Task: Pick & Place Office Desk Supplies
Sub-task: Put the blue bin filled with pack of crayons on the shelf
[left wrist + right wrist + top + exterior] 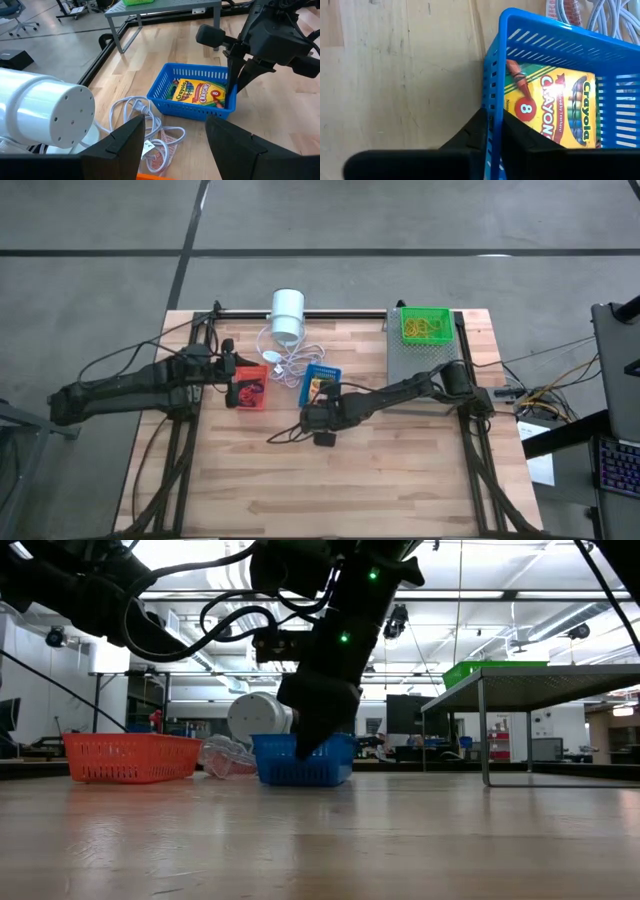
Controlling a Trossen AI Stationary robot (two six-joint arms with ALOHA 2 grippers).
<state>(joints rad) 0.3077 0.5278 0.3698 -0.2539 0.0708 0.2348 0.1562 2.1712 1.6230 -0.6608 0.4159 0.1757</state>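
— Any writing legible?
— Yes: "Crayola" and "CRAYONS", plus an "8" in a red circle, printed on the yellow-green crayon box. Lies flat inside the blue basket, just right of centre in the high view.
— And the right gripper?
— Down at the basket's near wall, fingers pinched together on that wall, one inside, one outside.
— Left gripper?
— Half open, holding nothing, hovering over the red-orange basket at centre left of the high view. Small rubber bands visible in that basket; colours hard to tell.
— Anything else of the task?
— Green basket at upper right, up on the grey perforated tray, yellow contents too small to read.
— Clutter?
— White cylinder with coiled white cord, top centre, between the two lower baskets.
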